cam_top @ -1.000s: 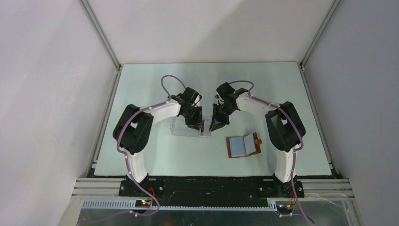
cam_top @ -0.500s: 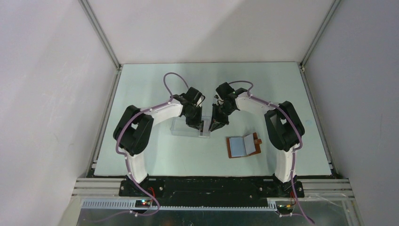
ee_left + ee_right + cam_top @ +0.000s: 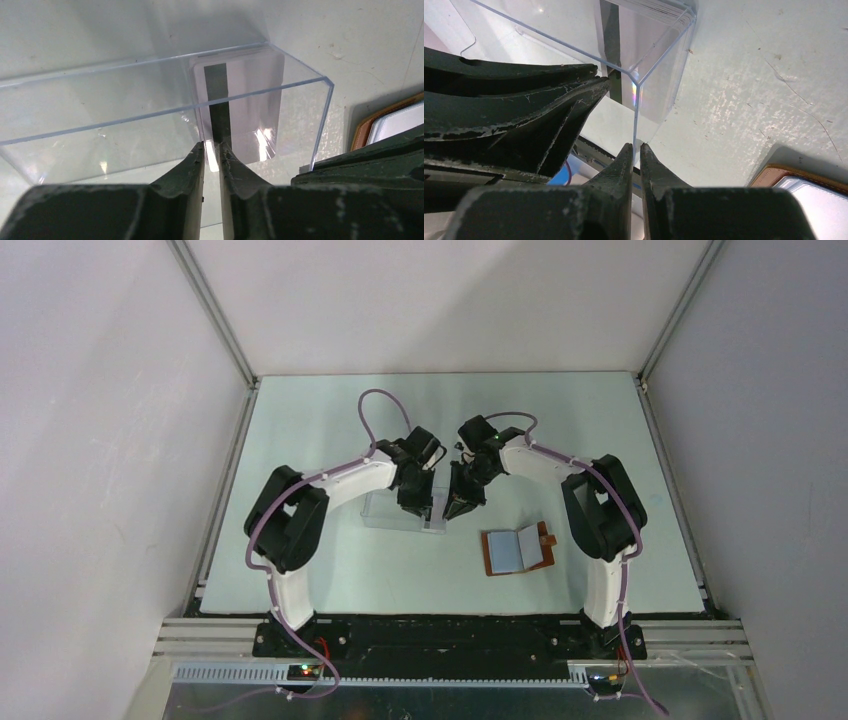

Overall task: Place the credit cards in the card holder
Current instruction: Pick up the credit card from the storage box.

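Note:
The credit cards (image 3: 250, 100), pale with a dark stripe, stand stacked inside the right end of a clear plastic box (image 3: 150, 117). My left gripper (image 3: 212, 146) hangs at the box's near wall in front of the cards, its jaws a narrow slit apart; I can make out nothing held between them. My right gripper (image 3: 636, 146) is shut on the thin corner wall of the clear box (image 3: 636, 100). The card holder (image 3: 518, 550), a tan-brown wallet, lies open on the table to the right of both grippers, pale pockets up. Its edge shows in both wrist views (image 3: 385, 125) (image 3: 804, 185).
The clear box (image 3: 395, 510) sits mid-table between the two arms. My left gripper (image 3: 420, 508) and right gripper (image 3: 455, 512) are almost touching over its right end. White walls and metal rails enclose the pale table (image 3: 330, 420).
The left wrist has shifted slightly right toward the right gripper and its cable loop has risen. The right arm, the box and the card holder have not moved.

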